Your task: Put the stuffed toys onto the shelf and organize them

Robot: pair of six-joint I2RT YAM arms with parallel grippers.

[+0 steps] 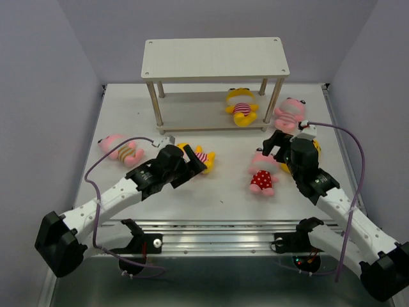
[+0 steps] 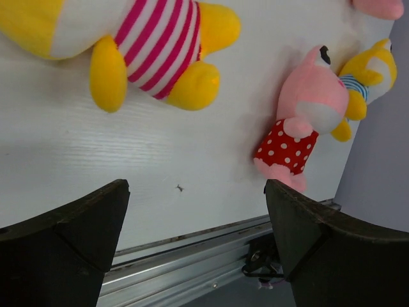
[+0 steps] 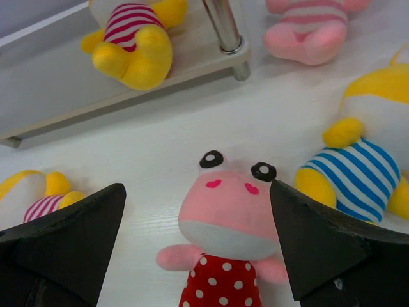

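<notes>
Overhead: shelf (image 1: 214, 57) at far side of bench (image 1: 223, 192); one yellow toy (image 1: 241, 107) on its lower tier, five more on the bench.
Left wrist: left gripper (image 2: 195, 192) spread, empty, second yellow toy (image 2: 147, 45) ahead.
Right wrist: right gripper (image 3: 197, 188) spread over polka-dot toy (image 3: 223, 211).

Probably lab: plain-walled robot table (image 1: 128, 118)

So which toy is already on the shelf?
The yellow toy in pink-and-white stripes. It lies on the lower board of the shelf, and it is the only one there. All the others lie on the table.
</notes>
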